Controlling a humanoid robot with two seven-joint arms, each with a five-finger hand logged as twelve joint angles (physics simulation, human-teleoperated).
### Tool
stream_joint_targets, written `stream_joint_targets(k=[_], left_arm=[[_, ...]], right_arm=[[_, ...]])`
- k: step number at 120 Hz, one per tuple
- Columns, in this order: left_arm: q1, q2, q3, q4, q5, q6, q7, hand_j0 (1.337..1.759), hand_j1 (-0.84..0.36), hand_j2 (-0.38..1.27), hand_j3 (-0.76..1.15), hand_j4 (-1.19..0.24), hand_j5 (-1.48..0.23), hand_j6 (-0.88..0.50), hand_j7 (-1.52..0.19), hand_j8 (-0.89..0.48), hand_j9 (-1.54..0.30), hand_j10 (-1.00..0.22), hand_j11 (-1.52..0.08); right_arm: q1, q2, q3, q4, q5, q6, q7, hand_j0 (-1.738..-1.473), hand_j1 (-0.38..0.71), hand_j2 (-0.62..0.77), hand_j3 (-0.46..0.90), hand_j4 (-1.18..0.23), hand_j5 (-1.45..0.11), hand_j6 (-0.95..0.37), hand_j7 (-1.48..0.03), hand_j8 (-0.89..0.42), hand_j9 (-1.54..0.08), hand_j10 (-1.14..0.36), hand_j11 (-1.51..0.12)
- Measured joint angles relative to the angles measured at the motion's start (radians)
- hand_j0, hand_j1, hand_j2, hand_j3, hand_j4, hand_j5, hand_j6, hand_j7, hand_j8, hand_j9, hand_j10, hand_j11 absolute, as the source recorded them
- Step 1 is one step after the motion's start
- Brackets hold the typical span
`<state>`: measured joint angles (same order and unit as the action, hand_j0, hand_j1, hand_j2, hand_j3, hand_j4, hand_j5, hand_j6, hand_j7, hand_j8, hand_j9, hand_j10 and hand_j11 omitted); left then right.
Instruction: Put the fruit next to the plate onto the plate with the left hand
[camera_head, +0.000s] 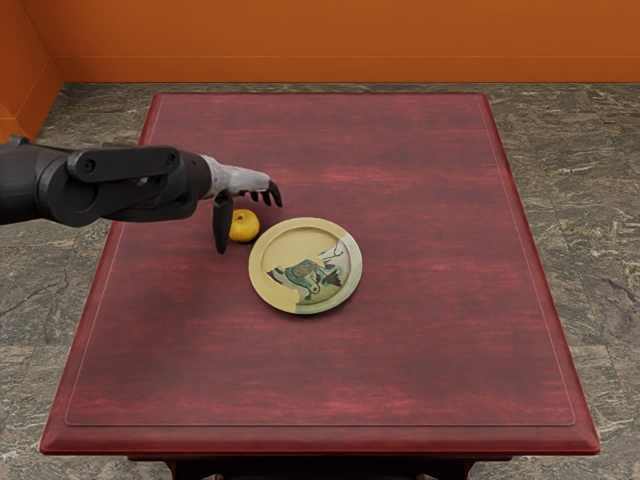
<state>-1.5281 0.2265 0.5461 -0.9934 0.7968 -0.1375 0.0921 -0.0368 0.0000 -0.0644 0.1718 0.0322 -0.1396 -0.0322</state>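
A small yellow-orange fruit (244, 225) lies on the red table just left of a yellowish plate (270, 283) with a green and white picture on it. My left hand (243, 203) reaches in from the left and hovers right over the fruit, fingers spread and pointing down, the thumb hanging at the fruit's left side. The hand holds nothing. The fruit is off the plate, almost touching its upper left rim.
The dark red table (420, 330) has a raised lip around its edge. A grey stone floor surrounds it and an orange wall stands behind. The black left forearm (90, 185) spans the table's left edge.
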Motion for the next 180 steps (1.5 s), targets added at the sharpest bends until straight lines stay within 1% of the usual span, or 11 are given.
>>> stream_joint_targets(k=[69, 133, 164, 180], left_arm=[[0.008, -0.006, 0.0, 0.011, -0.003, 0.017, -0.002, 1.658, -0.05, 0.07, 0.0, -0.33, -0.43, -0.33, -0.43, -0.33, -0.43, -0.33, -0.43], [0.032, -0.013, 0.0, 0.021, -0.005, 0.022, -0.008, 1.658, -0.14, 0.08, 0.0, -0.41, -0.53, -0.41, -0.53, -0.41, -0.53, -0.41, -0.53], [0.032, -0.012, 0.0, 0.026, -0.003, 0.021, -0.012, 1.658, -0.22, 0.1, 0.0, -0.47, -0.61, -0.47, -0.61, -0.47, -0.61, -0.47, -0.61], [0.032, -0.012, 0.0, 0.027, -0.001, 0.02, -0.012, 1.658, -0.26, 0.12, 0.0, -0.52, -0.67, -0.52, -0.67, -0.48, -0.67, -0.51, -0.67]], right_arm=[[0.0, 0.0, 0.0, 0.0, 0.0, 0.0, 0.0, -1.658, -0.31, -0.01, 0.0, -0.03, -0.04, -0.03, -0.04, -0.03, -0.04, -0.03, -0.04], [0.0, 0.0, 0.0, 0.0, 0.0, 0.0, 0.0, -1.658, -0.31, -0.01, 0.0, -0.03, -0.04, -0.03, -0.04, -0.03, -0.04, -0.03, -0.04], [0.0, 0.0, 0.0, 0.0, 0.0, 0.0, 0.0, -1.658, -0.31, -0.01, 0.0, -0.03, -0.04, -0.03, -0.04, -0.03, -0.04, -0.03, -0.04], [0.0, 0.0, 0.0, 0.0, 0.0, 0.0, 0.0, -1.658, -0.31, -0.01, 0.0, -0.03, -0.04, -0.03, -0.04, -0.03, -0.04, -0.03, -0.04]])
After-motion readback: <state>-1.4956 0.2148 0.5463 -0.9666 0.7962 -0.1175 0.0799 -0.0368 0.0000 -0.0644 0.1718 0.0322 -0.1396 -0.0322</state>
